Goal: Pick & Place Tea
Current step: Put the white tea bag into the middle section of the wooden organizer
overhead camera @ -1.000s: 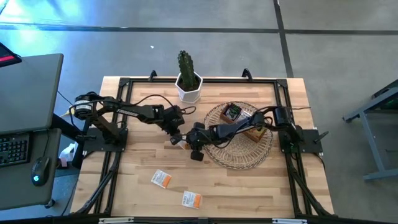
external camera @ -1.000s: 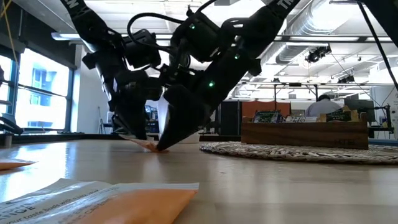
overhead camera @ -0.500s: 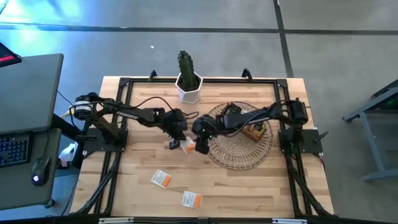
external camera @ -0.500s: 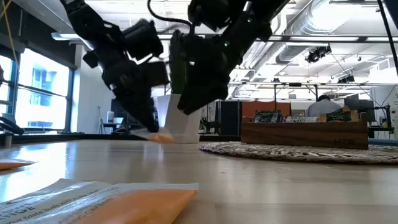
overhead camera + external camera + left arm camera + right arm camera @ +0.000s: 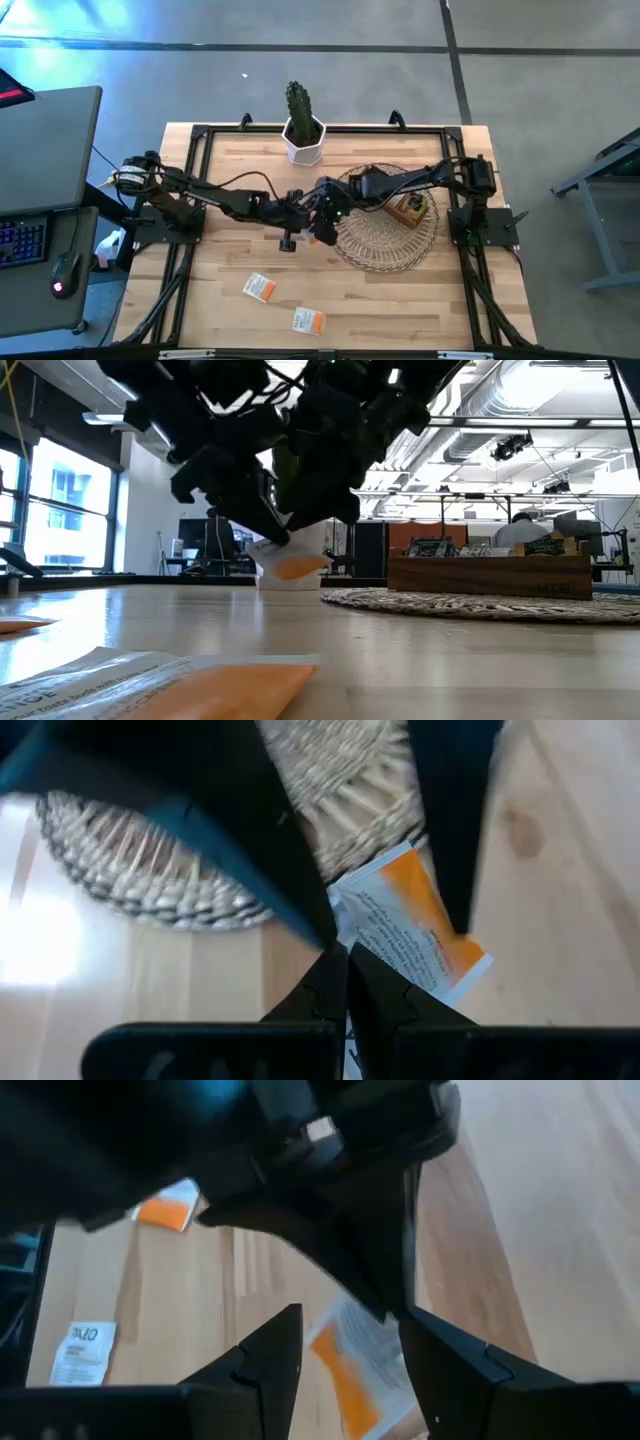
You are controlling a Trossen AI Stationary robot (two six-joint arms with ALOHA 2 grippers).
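A white-and-orange tea sachet (image 5: 290, 567) hangs just above the table beside the round wicker tray (image 5: 385, 240). My left gripper (image 5: 308, 230) is shut on it. My right gripper (image 5: 325, 213) hovers right above, open. In the left wrist view its two dark fingers (image 5: 452, 830) stand on either side of the sachet's far end (image 5: 440, 910), with no touch that I can see. Two more sachets (image 5: 260, 288) (image 5: 308, 320) lie flat on the wood near the front edge. The brown wooden box (image 5: 408, 208) sits on the tray. My left gripper pinches the sachet's white end (image 5: 352, 942) near one corner, between its two shut fingers. The fingers slant down at it from the table's left side. The sachet is lifted clear of the table and sticks out nearly flat beyond the fingertips, orange end (image 5: 300, 568) toward the tray.
A cactus in a white pot (image 5: 303, 135) stands at the far edge, behind both grippers. Another sachet (image 5: 160, 680) lies close in front of the low camera. Bare wood stretches along the near half of the table around the loose sachets.
Both grippers stood with their tips on the sachet at the table. My left gripper has taken it up, rolled, and carried it toward the tray, so it now hangs clear. My right gripper has risen off the sachet.
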